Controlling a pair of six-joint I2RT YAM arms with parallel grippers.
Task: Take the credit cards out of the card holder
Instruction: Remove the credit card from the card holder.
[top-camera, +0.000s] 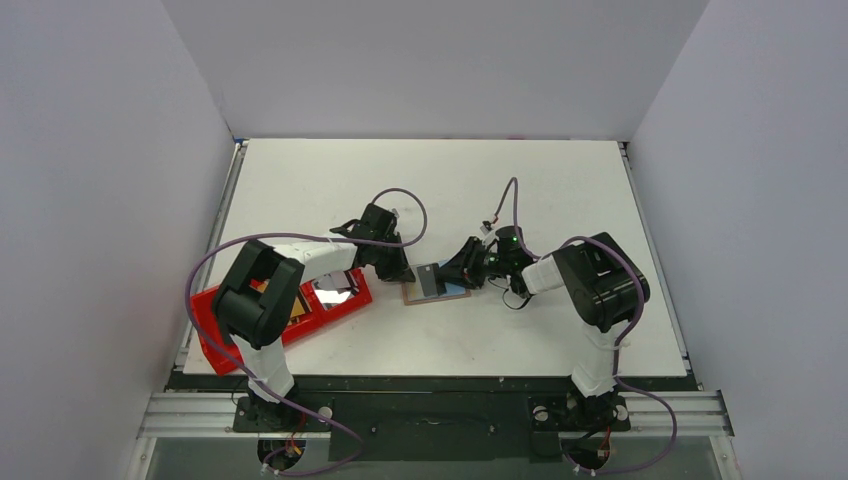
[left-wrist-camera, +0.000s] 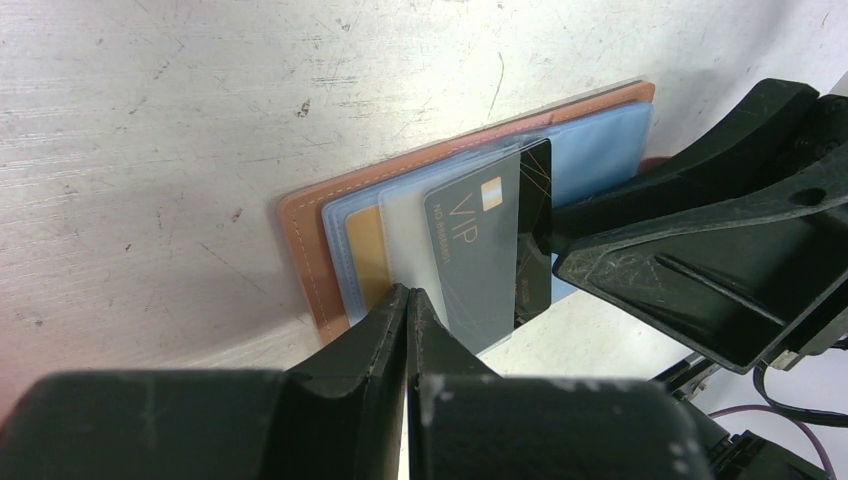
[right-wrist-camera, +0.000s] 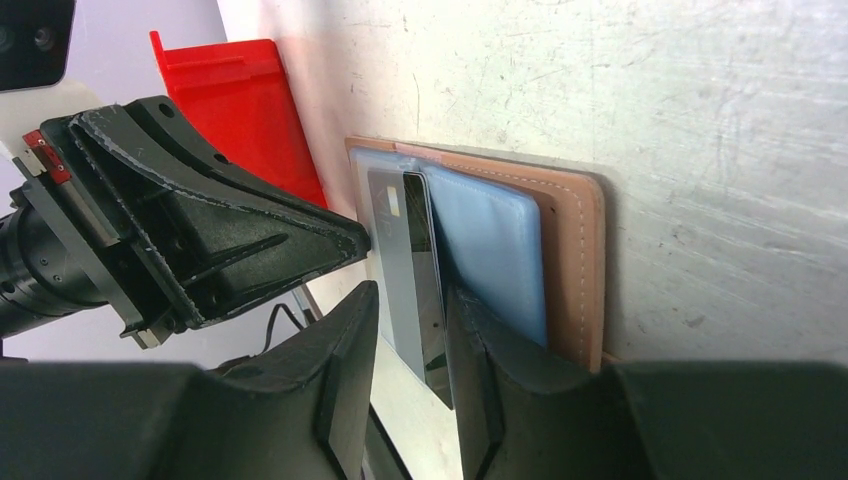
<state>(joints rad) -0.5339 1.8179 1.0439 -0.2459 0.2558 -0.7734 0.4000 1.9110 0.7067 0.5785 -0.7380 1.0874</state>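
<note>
The tan card holder (top-camera: 432, 293) lies open on the table between both grippers, its pale blue inside (left-wrist-camera: 600, 150) facing up. A dark grey credit card (left-wrist-camera: 480, 260) marked VIP stands tilted up out of it, next to a gold card (left-wrist-camera: 365, 262) lying in a pocket. My right gripper (right-wrist-camera: 410, 340) is open, and the grey card's (right-wrist-camera: 408, 270) edge sits between its jaws, close to the right finger. My left gripper (left-wrist-camera: 410, 297) is shut, its tips down on the holder's near edge by a clear sleeve (left-wrist-camera: 405, 235).
A red tray (top-camera: 212, 305) sits at the table's left edge under the left arm, with a shiny pale card (top-camera: 335, 293) in it. The tray's wall (right-wrist-camera: 240, 110) rises behind the left gripper (right-wrist-camera: 200, 240) in the right wrist view. The two grippers nearly touch over the holder.
</note>
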